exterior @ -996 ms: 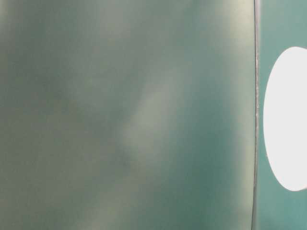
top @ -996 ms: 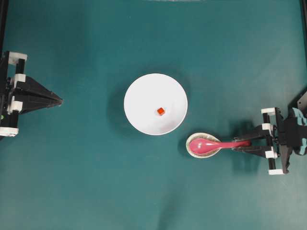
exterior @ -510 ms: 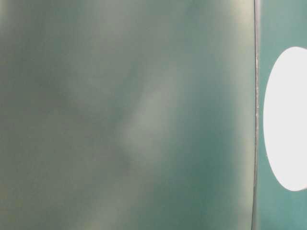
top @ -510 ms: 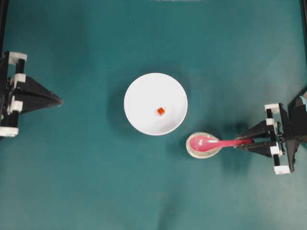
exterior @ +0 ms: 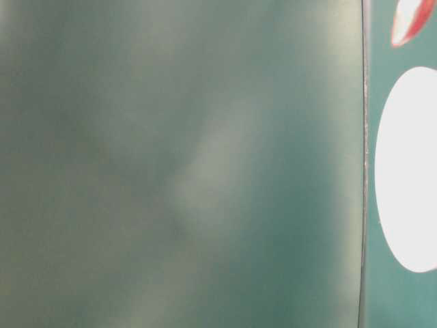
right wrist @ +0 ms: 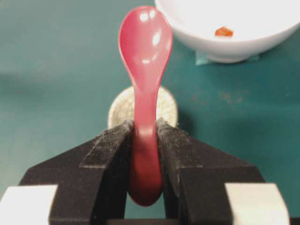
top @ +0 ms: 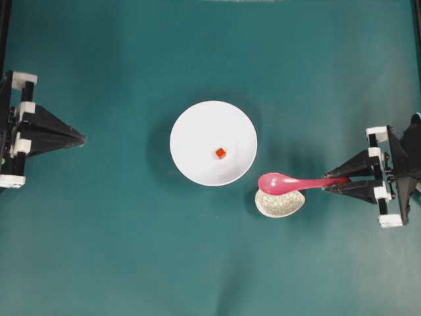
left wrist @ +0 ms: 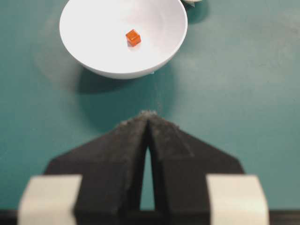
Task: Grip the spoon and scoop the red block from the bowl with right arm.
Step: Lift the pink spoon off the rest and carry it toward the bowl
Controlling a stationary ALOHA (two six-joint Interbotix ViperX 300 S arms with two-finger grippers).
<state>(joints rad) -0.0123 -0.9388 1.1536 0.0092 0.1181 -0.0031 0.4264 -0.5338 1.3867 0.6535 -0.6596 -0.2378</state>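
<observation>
1. No text, label, brand, number or sign can be read in any view.

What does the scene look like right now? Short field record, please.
spoon: clamped by its handle, lifted off the rest
right gripper: shut on the spoon
spoon rest: bare, beside the bowl
red block: inside the bowl
bowl: white, upright, mid-table
left gripper: shut, holding nothing, apart from the bowl
</observation>
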